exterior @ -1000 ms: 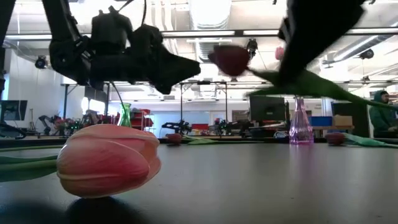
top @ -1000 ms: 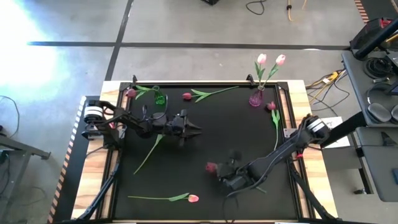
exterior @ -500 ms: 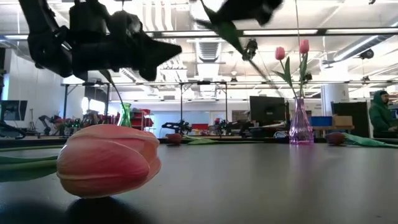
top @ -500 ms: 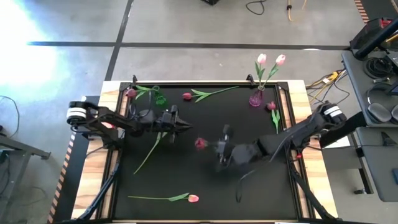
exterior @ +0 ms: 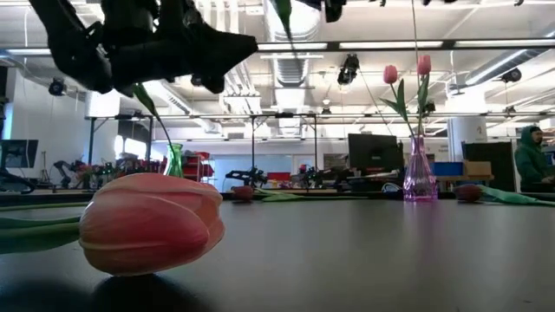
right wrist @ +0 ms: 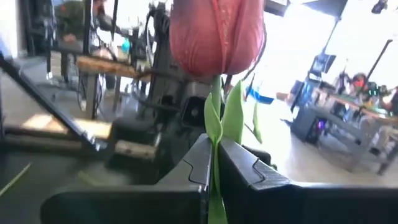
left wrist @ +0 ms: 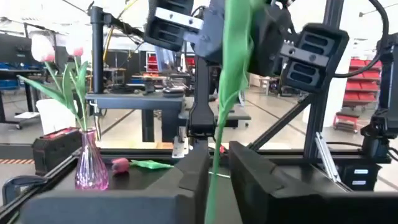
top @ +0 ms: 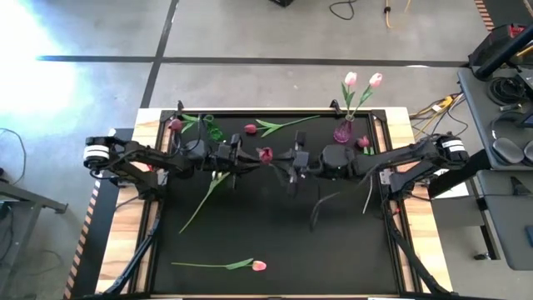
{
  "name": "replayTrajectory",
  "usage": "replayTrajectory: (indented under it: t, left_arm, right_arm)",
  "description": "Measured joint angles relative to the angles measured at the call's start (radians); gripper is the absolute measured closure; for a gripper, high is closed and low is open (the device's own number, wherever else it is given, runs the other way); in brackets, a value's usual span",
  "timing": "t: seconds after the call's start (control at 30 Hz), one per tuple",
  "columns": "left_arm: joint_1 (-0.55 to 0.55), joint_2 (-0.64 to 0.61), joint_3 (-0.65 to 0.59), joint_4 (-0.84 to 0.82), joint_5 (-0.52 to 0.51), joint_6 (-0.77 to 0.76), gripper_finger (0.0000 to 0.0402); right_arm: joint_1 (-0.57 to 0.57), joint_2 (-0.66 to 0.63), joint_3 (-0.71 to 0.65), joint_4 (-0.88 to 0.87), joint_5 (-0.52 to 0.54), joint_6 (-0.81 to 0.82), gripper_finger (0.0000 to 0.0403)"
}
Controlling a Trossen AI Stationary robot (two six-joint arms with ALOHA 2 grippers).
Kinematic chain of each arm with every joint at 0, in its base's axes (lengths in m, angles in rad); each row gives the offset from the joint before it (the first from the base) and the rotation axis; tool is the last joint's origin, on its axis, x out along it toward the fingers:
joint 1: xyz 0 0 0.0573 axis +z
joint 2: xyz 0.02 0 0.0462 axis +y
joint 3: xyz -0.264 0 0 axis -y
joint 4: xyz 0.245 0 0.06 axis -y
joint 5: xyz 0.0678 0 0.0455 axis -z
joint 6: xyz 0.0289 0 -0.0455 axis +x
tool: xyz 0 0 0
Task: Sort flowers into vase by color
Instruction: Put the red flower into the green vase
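Note:
My right gripper (top: 287, 158) is at mid-table, shut on a dark red tulip whose head (top: 266, 154) (right wrist: 217, 34) stands above its fingers. The long stem (top: 321, 207) (exterior: 290, 43) hangs below it, tilted. My left gripper (top: 250, 158) (left wrist: 219, 149) faces it, open by a narrow gap. Its fingers stand on either side of that stem (left wrist: 216, 165), lower down. The pink vase (top: 342, 132) holds two pale pink tulips (top: 351, 79). A dark red tulip (top: 175, 125) leans in the green vase (top: 214, 132). My right gripper pinches the tulip's stem just below the head (right wrist: 214, 127) between its two fingers, beside the small leaves. The fingers reach level from the table's right and lie across the stem. The flower is lifted clear, head up, with the stem hanging free beneath.
Loose flowers lie on the black mat: a dark red one (top: 251, 128) near the far edge, another (top: 364, 142) by the pink vase, a pink one (top: 259, 266) (exterior: 152, 221) near the front, and a stem (top: 200, 200) under my left arm. A person (exterior: 529, 160) sits beyond the table.
My right gripper has carried the dark red tulip from the table's near right part up and toward the far left, to the middle, in front of my left gripper. The stem now hangs free. My left gripper has drawn back slightly toward the left and far edge.

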Motion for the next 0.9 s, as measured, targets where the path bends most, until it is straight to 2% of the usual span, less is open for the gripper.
replayTrajectory:
  t: [0.27,0.47,0.67,0.83,0.9]
  left_arm:
    - [0.007,-0.002,0.111,-0.122,0.018,0.025,0.0275]
    - [0.014,0.0,0.168,-0.164,0.031,0.032,0.0266]
    - [0.013,0.0,0.227,-0.277,0.052,0.043,0.0298]
    - [0.014,0.0,0.247,-0.301,0.052,0.103,0.0375]
    - [0.019,0.0,0.248,-0.303,0.049,0.113,0.0392]
  right_arm:
    - [-0.063,0.009,0.013,0.045,-0.108,-0.028,0.0391]
    - [-0.077,0.028,0.017,0.093,-0.144,-0.045,0.0391]
    - [-0.083,0.029,0.017,0.119,-0.154,-0.05,0.0391]
    - [-0.082,0.029,0.017,0.139,-0.154,-0.007,0.039]
    - [-0.082,0.028,0.017,0.14,-0.122,0.016,0.039]
